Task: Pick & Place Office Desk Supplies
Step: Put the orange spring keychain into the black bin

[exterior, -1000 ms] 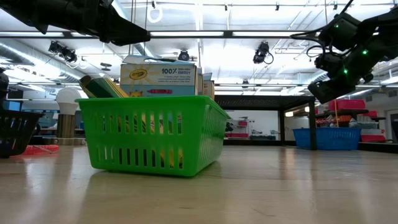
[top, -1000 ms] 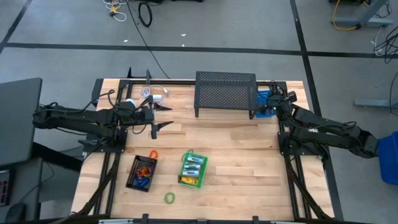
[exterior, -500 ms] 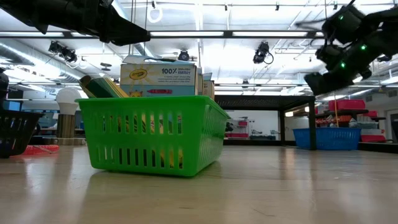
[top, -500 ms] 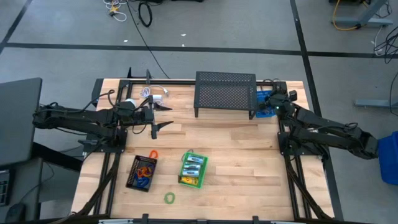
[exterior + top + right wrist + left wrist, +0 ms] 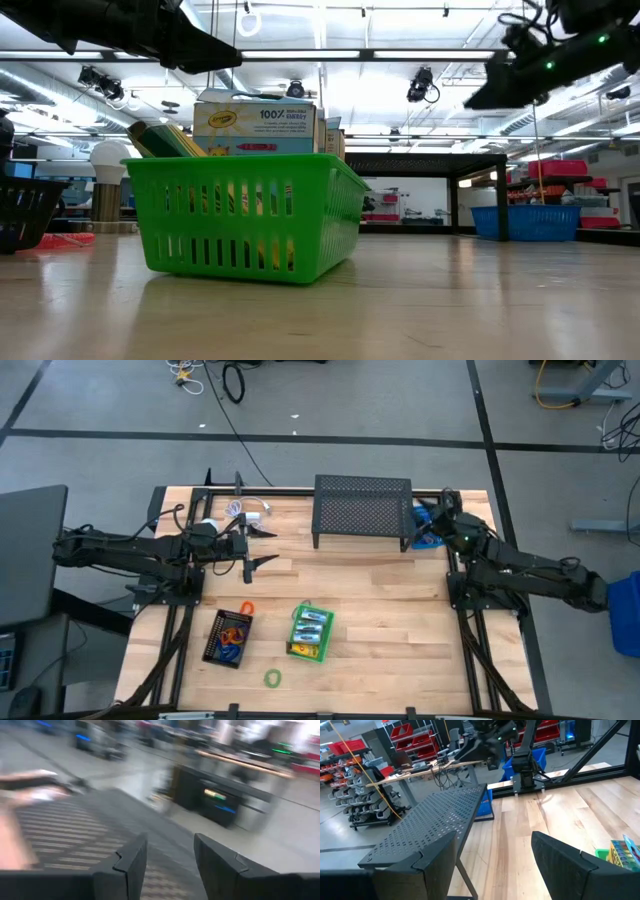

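Observation:
The yellow crayon boxes [image 5: 309,628] with green marks stand in a green basket [image 5: 293,650] near the table's front; the low view shows them [image 5: 255,128] above its rim. Thin coloured loops [image 5: 232,640] lie in a black basket [image 5: 213,652]. One orange loop [image 5: 247,607] and one green loop [image 5: 272,678] rest flat on the wood. My left gripper [image 5: 268,547] hovers open over the table's left far part, holding nothing. My right gripper [image 5: 432,528] is open and empty, raised at the right end of the black mesh shelf [image 5: 362,508].
The black mesh shelf [image 5: 430,825] stands at the far edge on legs. A blue basket [image 5: 424,526] sits beside its right end. A white coiled cable and ball [image 5: 240,512] lie at the far left. Bare wood lies between the shelf and the baskets.
My right gripper has risen and swung left, up over the right end of the mesh shelf, tipping from pointing downward to nearly level. Its wrist view is blurred by the motion. The left arm and all objects have stayed still.

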`<state>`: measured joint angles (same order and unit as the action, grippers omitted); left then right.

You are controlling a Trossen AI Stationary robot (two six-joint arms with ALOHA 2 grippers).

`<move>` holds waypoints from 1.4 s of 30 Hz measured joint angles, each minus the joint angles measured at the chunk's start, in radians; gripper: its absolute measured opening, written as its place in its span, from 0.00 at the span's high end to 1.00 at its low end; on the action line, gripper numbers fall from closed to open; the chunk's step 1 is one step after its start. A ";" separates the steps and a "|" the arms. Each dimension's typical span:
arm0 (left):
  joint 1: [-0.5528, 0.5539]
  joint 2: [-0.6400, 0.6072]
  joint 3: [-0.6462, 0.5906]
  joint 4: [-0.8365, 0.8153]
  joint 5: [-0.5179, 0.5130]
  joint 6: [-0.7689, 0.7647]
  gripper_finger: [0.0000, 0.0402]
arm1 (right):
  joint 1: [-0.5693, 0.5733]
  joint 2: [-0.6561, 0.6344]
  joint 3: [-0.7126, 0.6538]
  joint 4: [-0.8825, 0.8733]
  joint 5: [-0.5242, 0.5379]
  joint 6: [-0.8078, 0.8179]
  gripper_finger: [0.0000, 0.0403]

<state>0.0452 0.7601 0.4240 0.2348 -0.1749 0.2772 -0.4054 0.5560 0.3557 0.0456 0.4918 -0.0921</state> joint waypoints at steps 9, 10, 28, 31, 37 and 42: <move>-0.004 0.000 0.000 -0.038 0.015 -0.062 0.34 | 0.166 0.000 0.000 0.152 -0.329 -0.003 0.57; -0.012 0.000 0.000 -0.047 0.016 -0.072 0.34 | 0.185 0.001 0.000 0.157 -0.355 -0.003 0.57; -0.332 0.145 0.225 -0.649 -0.172 -0.438 0.34 | 0.466 0.087 0.000 0.191 -0.318 -0.084 0.57; -0.379 0.201 0.265 -0.721 -0.183 -0.521 0.34 | 0.497 0.086 0.000 0.191 -0.286 -0.094 0.57; -0.430 0.317 0.352 -0.969 -0.181 -0.703 0.34 | 0.557 0.086 0.000 0.191 -0.235 -0.101 0.57; -0.439 0.402 0.381 -1.066 -0.164 -0.806 0.34 | 0.608 0.086 0.000 0.191 -0.172 -0.109 0.57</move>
<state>-0.3934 1.1622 0.8051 -0.8312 -0.3386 -0.5289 0.2026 0.6422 0.3554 0.2363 0.3193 -0.2012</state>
